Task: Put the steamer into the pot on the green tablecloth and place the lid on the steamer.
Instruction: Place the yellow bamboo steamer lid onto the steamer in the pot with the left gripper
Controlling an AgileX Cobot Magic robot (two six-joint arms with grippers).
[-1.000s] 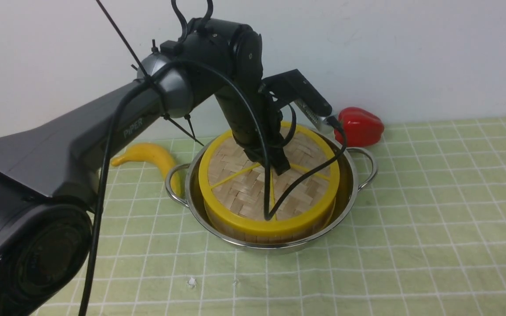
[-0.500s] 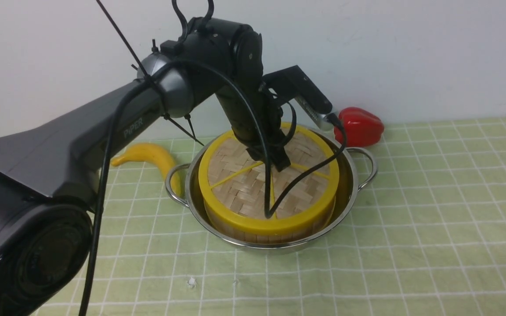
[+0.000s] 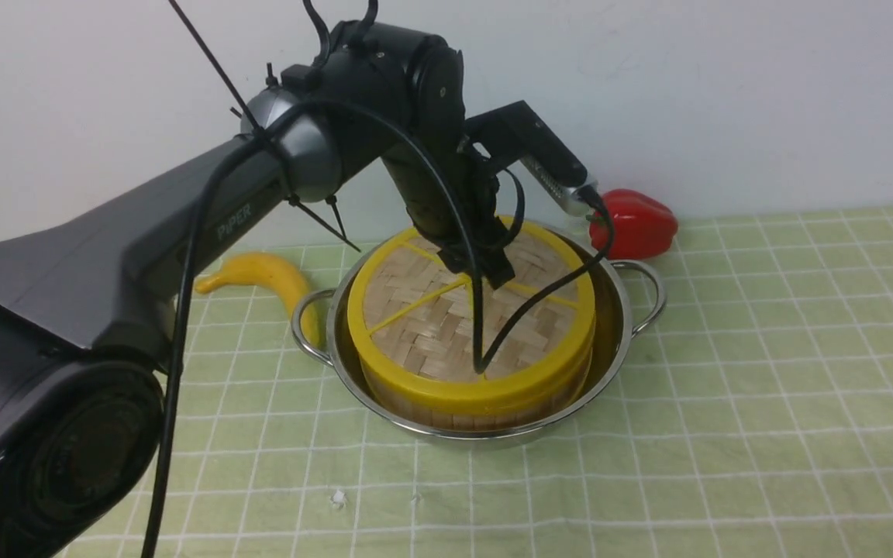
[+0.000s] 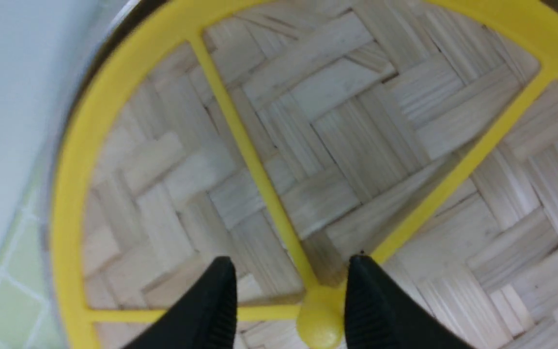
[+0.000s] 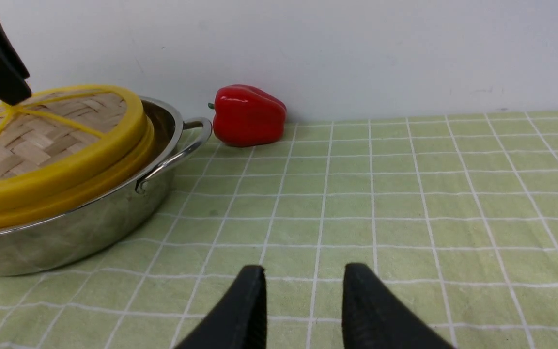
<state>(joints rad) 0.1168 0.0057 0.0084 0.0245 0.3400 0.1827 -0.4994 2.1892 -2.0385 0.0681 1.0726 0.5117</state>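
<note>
— Checking L gripper over lid: clenched or released? /M

— Released. Jaws apart, straddling hub, not squeezing it. One finger v. close to hub; can't tell if touching. R gripper spread as well, holding nothing, low over green tablecloth, well apart from pot. /K

— Positions? /M

— Lid flat on steamer, rims approx. matched. Steamer inside pot, sitting toward 9 o'clock, gap at 3 o'clock. Pot on cloth. Red pepper at 1 o'clock of pot, banana at 10 o'clock, both outside it. Judged: both placements done, only L arm retreat left. /K

— Risks? /M

— Two.
1. Finger right beside hub: could hook hub or a spoke w/ any sideways drift on lift-off and drag lid off seat. Calls for straight-up exit, jaws kept wide.
2. Black cable loop hanging down to lid face near 6 o'clock: could snag spoke or rim and tip lid during pull-away.

Also poss.: lid prob. only resting, not locked, so a small knock enough to shift it. /K
</note>
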